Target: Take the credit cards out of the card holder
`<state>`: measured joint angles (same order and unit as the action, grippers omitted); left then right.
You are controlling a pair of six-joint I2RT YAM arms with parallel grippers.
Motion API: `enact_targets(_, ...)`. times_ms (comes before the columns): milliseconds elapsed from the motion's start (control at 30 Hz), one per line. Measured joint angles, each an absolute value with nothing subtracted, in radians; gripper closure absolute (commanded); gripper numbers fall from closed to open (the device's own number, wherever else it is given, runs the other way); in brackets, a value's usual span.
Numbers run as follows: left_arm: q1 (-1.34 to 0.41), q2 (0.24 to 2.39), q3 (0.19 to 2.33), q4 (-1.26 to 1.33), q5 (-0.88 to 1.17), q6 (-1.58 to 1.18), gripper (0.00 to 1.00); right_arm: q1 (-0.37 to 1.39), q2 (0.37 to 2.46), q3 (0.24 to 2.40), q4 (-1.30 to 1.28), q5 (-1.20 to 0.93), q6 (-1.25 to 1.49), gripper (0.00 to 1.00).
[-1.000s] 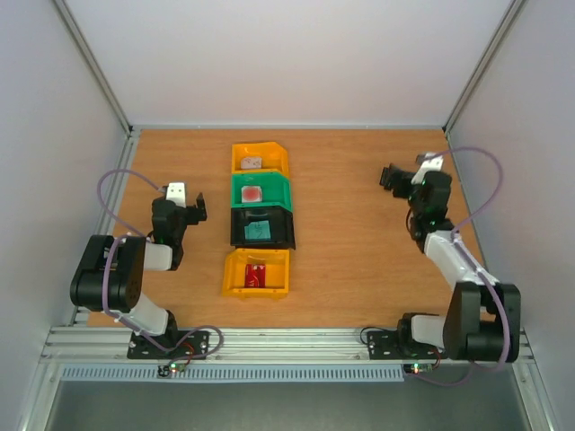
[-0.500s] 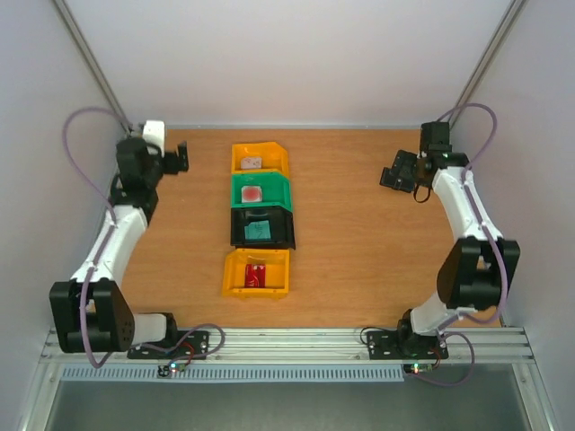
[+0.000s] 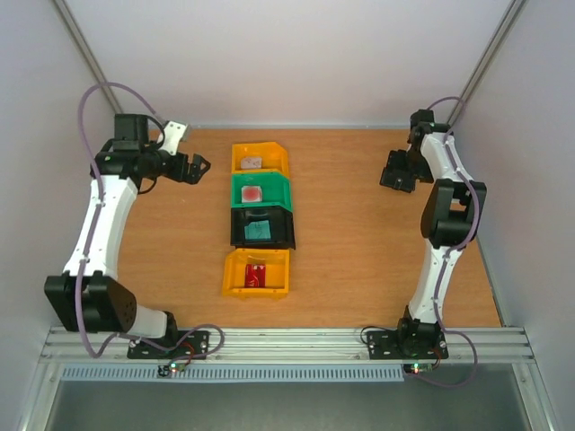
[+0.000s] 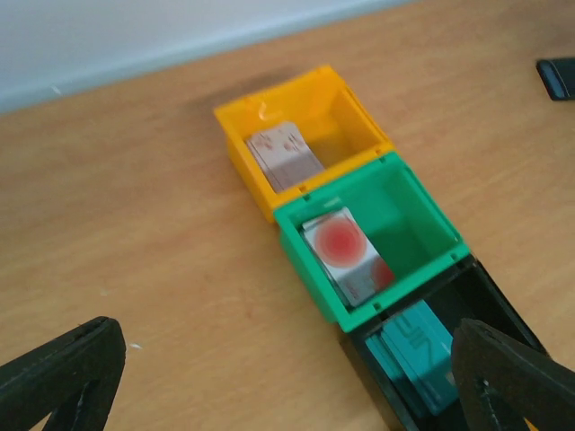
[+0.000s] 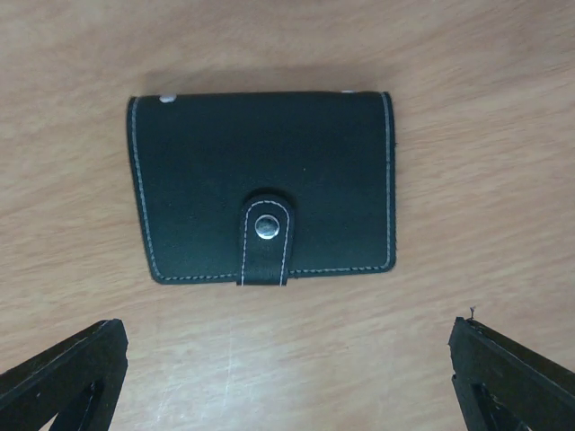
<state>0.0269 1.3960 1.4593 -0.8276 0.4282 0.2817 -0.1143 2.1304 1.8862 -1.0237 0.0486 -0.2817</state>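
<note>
The card holder (image 5: 260, 184) is a black stitched wallet lying shut on the wood, its strap snapped. It also shows at the far right edge of the left wrist view as a card holder (image 4: 557, 77). My right gripper (image 5: 287, 377) hangs open just above it, with nothing between its fingers; from above, it shows mostly uncovered beside the right gripper's fingers. Credit cards lie in the bins: a teal card (image 4: 418, 355), a white card with a red spot (image 4: 343, 251), a beige card (image 4: 283, 154) and a red card (image 3: 257, 275). My left gripper (image 3: 192, 169) is open and empty, left of the bins.
Several bins stand in a row down the table's middle: far yellow bin (image 3: 260, 147), green bin (image 3: 235, 191), black bin (image 3: 237, 228), near yellow bin (image 3: 232, 274). White walls close in the table at the back and on both sides.
The left gripper has lifted, the right one has lowered, and both arms have stretched toward the back of the table. The left gripper went from near left to far left, then toward the bins. The right gripper stayed over the card holder.
</note>
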Motion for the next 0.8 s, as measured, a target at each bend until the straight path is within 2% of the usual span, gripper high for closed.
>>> enact_targets(167,0.005,1.471,1.491,-0.897,0.451,0.281,0.01,-0.142,2.277,2.045,-1.111,-0.014,-0.313,0.01)
enact_targets(367,-0.050,1.486,1.493,-0.923,0.452,0.282,0.01,-0.202,2.347,2.149,-1.172,-0.112,-0.363,0.01)
enact_targets(733,-0.098,1.486,1.493,-0.928,0.445,0.283,0.01,-0.265,2.410,2.163,-1.182,-0.294,-0.376,0.03)
enact_targets(800,-0.108,1.486,1.493,-0.928,0.445,0.284,0.01,-0.282,2.411,2.163,-1.182,-0.305,-0.376,0.06)
